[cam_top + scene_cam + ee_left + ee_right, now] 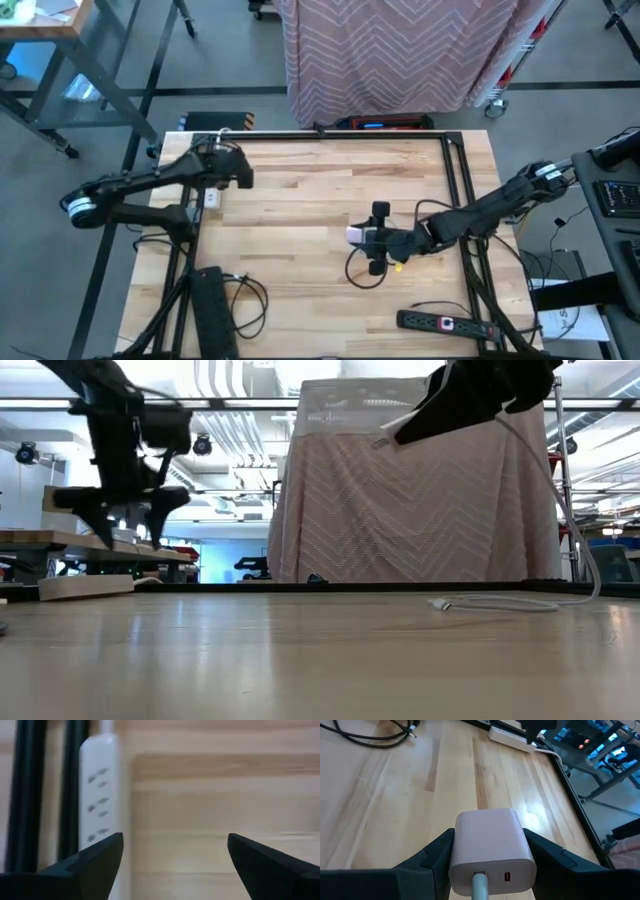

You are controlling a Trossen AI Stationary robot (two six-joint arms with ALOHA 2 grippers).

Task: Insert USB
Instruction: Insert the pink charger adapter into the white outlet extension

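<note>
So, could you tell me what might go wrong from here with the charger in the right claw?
1. The white charger sits between the right claw fingers with its cable already plugged in; the cable trailing on the table could tug it askew.
2. The left claw hangs open over the white power strip, so the arms may crowd each other there.

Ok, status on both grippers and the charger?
Left gripper open above the white power strip, holding nothing. Right gripper shut on white charger, cable plugged in. Nothing in the way.
</note>
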